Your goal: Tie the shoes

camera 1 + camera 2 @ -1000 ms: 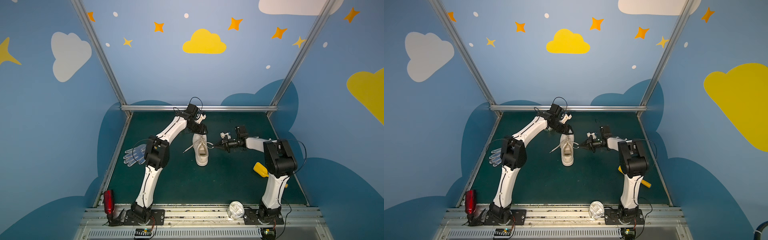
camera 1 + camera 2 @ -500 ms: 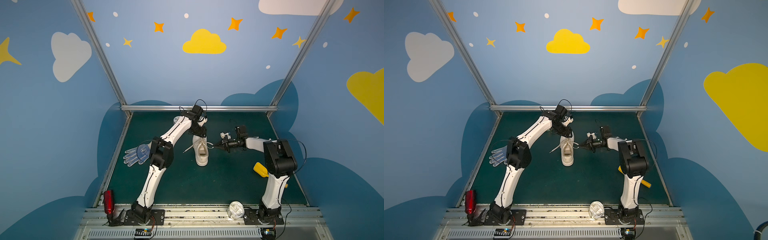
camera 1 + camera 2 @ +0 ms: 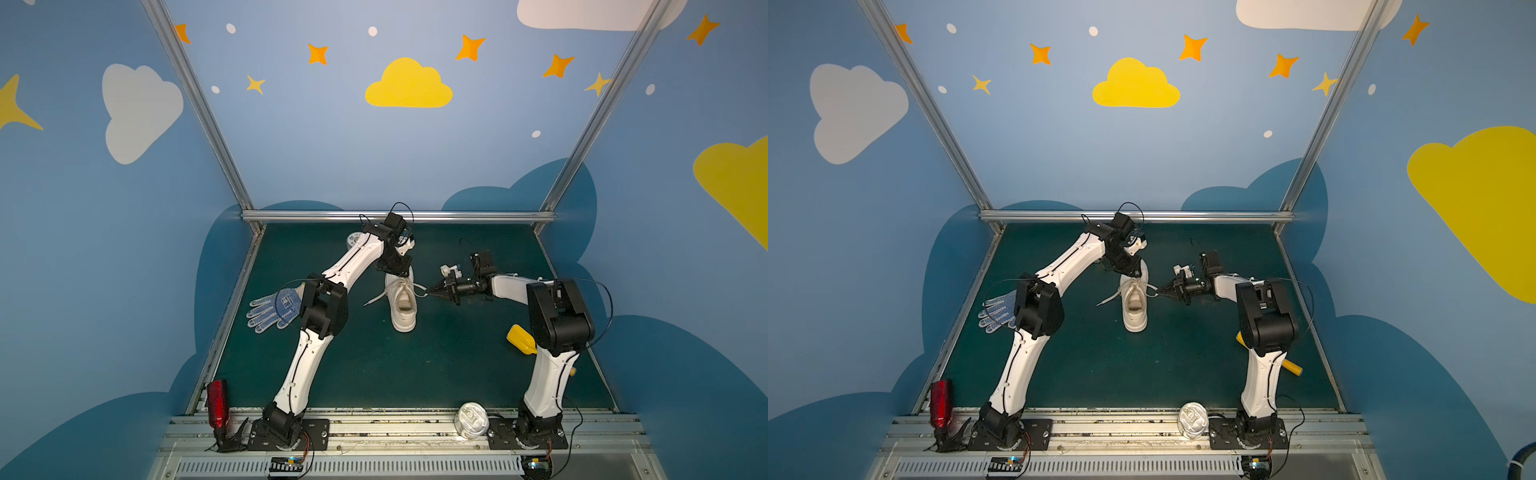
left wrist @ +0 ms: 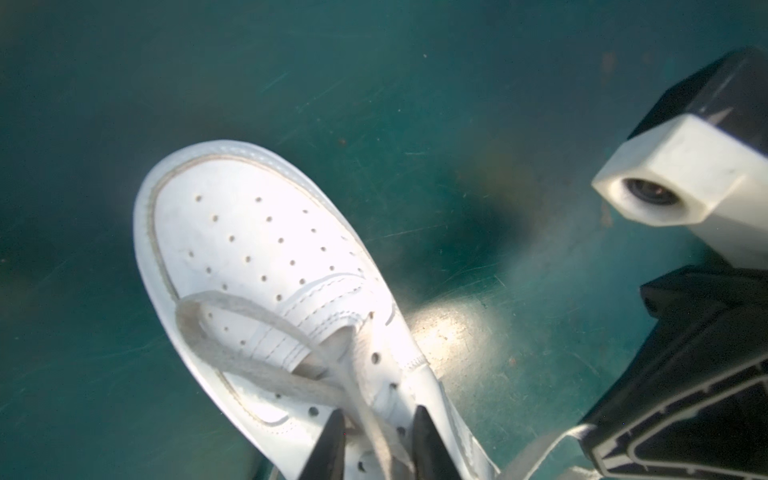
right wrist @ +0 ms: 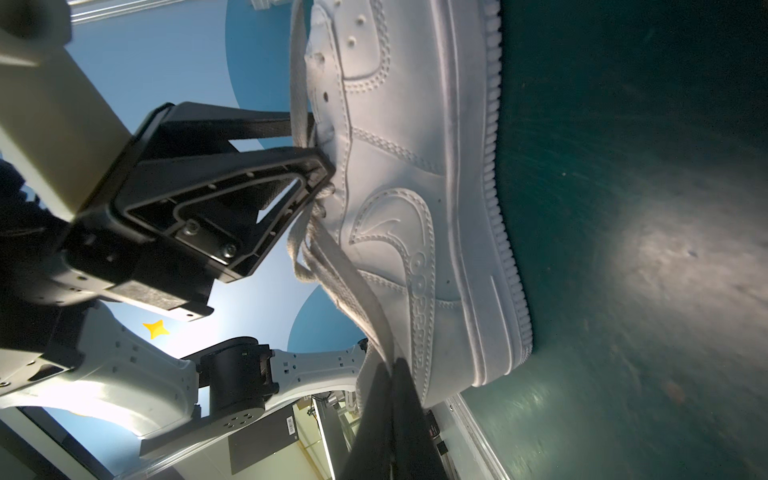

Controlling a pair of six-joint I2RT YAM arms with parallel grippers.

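While no finished knot or bow shows anywhere, the green surface (image 3: 374, 374) carries the shoe (image 3: 402, 309) at its middle, upright on its sole with the toe toward the back wall, so the tying looks only partly done. The right hand (image 3: 430, 291) is clenched on one lace (image 3: 419, 287), which is drawn out sideways from the eyelets. The left hand (image 4: 380, 440) hangs over the tongue, its fingers (image 4: 330, 453) a little apart on either side of a second lace (image 4: 374, 409) (not pinching it, as far as the wrist view shows). The laces are already crossed and looped; finishing the bow and pulling tight seem left to do. The shoe holds nothing but its insole. A red bottle (image 3: 217, 401) and a silvery can (image 3: 469, 419) sit at the front edge, and their contents are hidden.
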